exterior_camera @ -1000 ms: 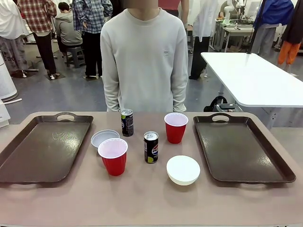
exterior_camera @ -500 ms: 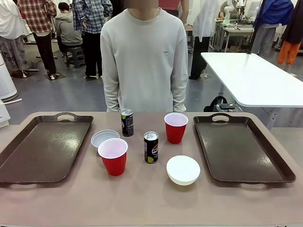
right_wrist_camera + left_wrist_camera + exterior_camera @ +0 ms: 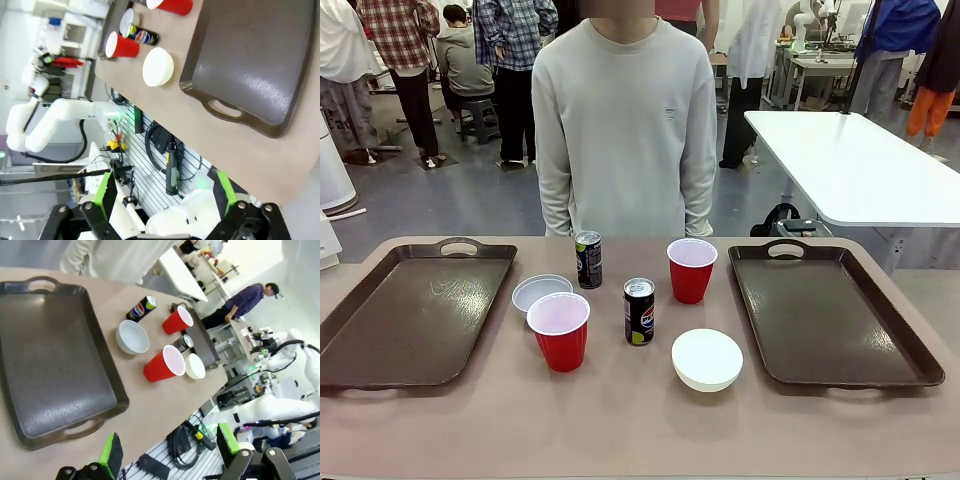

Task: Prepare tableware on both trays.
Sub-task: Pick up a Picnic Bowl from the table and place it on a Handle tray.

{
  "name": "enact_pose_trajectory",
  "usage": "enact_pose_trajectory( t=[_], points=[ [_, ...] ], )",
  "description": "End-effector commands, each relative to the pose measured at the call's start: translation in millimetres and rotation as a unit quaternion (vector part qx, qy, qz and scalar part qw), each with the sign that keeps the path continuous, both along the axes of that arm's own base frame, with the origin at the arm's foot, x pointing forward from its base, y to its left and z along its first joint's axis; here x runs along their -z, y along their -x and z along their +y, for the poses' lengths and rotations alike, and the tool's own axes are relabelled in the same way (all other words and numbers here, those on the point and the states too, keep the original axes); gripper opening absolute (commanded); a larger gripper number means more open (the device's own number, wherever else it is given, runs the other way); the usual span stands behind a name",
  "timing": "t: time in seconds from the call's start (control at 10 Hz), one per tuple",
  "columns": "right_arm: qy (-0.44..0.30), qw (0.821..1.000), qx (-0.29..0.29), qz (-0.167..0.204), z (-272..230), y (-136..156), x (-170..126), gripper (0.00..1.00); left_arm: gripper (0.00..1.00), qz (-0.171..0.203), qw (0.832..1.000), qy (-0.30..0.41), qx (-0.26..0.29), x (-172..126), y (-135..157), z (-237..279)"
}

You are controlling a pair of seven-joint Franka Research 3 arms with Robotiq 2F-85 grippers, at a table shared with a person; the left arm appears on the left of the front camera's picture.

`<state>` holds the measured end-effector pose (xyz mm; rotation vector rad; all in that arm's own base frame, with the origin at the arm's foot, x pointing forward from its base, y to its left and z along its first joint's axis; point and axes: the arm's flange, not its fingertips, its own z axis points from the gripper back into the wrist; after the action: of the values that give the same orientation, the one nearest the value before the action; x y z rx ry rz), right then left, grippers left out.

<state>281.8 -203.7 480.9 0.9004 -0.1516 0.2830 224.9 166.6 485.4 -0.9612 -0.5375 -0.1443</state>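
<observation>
In the front view the left tray lies at the left of the frame and the right tray at the right, both flat on the tan surface. All the tableware stands on the surface between them, in the middle of the frame. The left bowl sits just beside the left tray, with the front cup just below it. The back can stands above and right of that bowl. The front can is at centre, the back cup is up and to its right, and the right bowl is at lower right. A person stands at the top centre.

At the bottom of the left wrist view, the left claw is spread wide and holds nothing. At the bottom of the right wrist view, the right claw is likewise wide apart and holds nothing.
</observation>
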Motion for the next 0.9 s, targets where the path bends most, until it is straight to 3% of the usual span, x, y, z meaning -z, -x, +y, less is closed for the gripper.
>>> enact_pose_trajectory(
  t=[0.0, 0.8],
  points=[
    [-0.006, 1.000, 0.007, 0.011, -0.9, -0.2, 1.1, 1.00, 1.00, 0.004, 1.000, 0.011, -0.002, 6.2, -1.2, 3.9],
    [-0.006, 1.000, 0.007, 0.011, -0.9, -0.2, 1.1, 1.00, 1.00, 0.004, 1.000, 0.011, -0.002, 6.2, -1.2, 3.9]
  ],
)
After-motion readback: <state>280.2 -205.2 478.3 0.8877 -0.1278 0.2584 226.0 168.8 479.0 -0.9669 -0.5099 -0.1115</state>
